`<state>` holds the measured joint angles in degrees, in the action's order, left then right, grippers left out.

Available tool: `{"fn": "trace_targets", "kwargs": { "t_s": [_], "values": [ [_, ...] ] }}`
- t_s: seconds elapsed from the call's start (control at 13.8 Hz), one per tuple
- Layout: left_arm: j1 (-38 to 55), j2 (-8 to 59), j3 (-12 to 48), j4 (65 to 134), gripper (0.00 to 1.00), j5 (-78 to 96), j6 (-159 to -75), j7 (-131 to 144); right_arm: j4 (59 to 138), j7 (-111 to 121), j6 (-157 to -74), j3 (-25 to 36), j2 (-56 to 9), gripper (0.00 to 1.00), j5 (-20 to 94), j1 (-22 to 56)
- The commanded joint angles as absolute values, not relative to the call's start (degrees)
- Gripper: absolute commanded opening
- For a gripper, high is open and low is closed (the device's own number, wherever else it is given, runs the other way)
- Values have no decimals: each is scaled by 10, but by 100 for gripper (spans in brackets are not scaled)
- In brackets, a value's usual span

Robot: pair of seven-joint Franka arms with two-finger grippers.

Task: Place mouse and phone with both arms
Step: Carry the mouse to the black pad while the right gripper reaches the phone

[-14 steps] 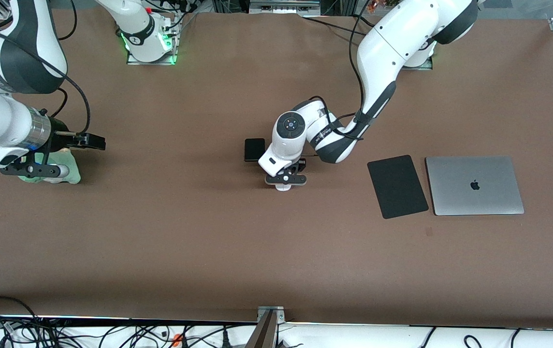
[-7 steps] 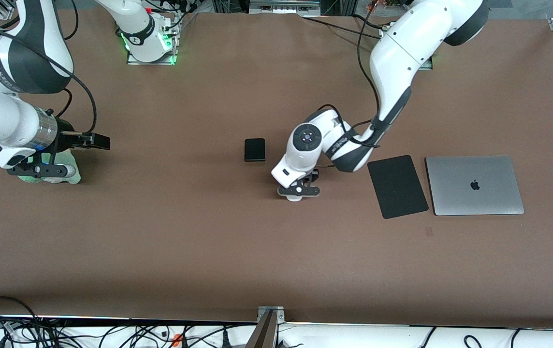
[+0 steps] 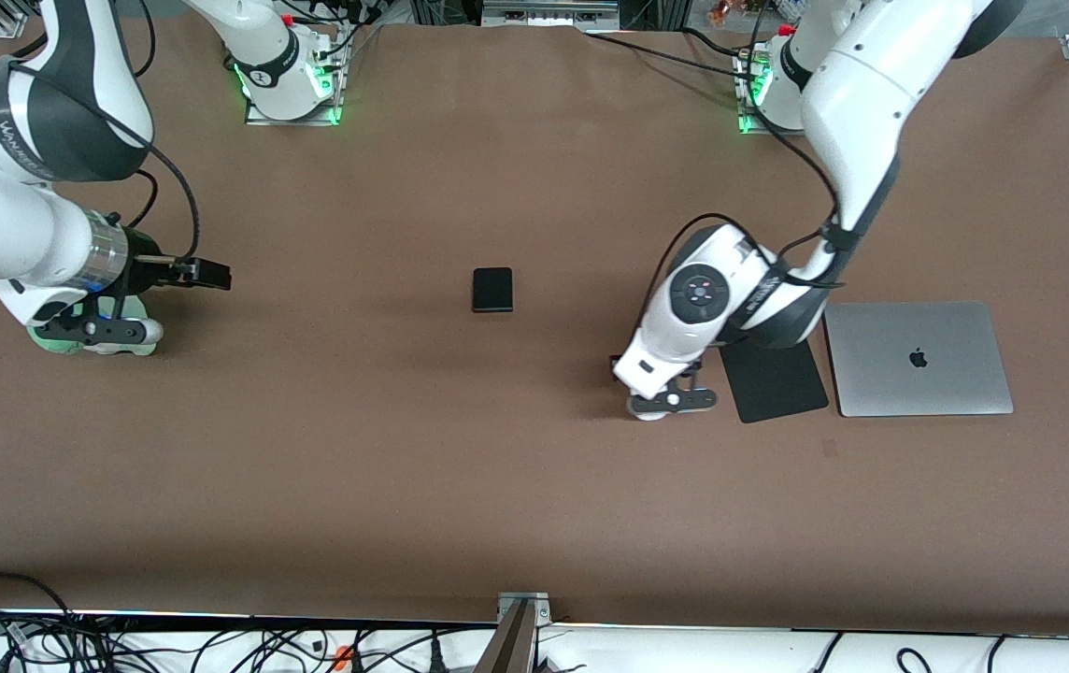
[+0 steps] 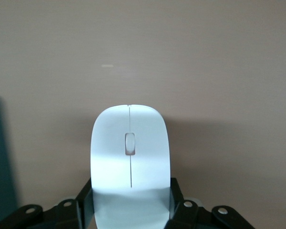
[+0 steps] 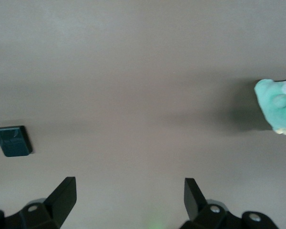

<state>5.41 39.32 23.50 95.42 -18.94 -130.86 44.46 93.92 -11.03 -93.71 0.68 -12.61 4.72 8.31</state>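
The left gripper [image 3: 658, 408], at centre-right of the frame, pinches the white mouse [image 4: 129, 157]; we should lower it flat onto the black mouse pad [image 3: 777, 385] beside it. The right gripper [image 3: 207, 274], fingers spread, at left, is moving toward the phone; the phone [image 3: 492, 289] lies mid-frame

The phone [image 3: 492, 289] lies mid-bench [image 3: 404, 486]. Toward the left arm's end lie the mouse pad [image 3: 775, 385] and, beside it, the laptop [image 3: 918, 358]. The left tool [image 3: 670, 406] holds the mouse [image 4: 129, 162] over the bench just beside the pad
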Motion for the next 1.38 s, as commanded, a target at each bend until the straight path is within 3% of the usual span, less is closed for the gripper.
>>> {"fn": "trace_targets", "kwargs": {
  "t_s": [0.0,0.29,0.65,0.73,0.8,0.87,1.02,1.31],
  "values": [
    [-33,315,262,1080,35,-205,-1336,433,937,-165,-954,6,-133,100,63,124],
    [-175,308,293,1186,38,-205,-1464,302,937,-217,-1014,6,-154,100,65,196],
    [-199,316,292,1218,37,-204,-1467,289,975,-243,-1130,6,-191,100,72,266],
    [-202,324,292,1216,44,-204,-1467,287,992,-243,-1158,6,-195,100,72,276],
    [-205,326,291,1216,79,-204,-1466,285,1016,-244,-1194,6,-199,100,73,289],
    [-208,325,292,1215,100,-204,-1464,284,1040,-251,-1231,6,-200,100,73,306],
    [-218,316,294,1209,100,-204,-1461,286,1071,-283,-1296,6,-214,100,71,333],
    [-216,264,295,1208,100,-204,-1438,286,1078,-314,-1345,7,-260,100,64,379]
  ]
}}
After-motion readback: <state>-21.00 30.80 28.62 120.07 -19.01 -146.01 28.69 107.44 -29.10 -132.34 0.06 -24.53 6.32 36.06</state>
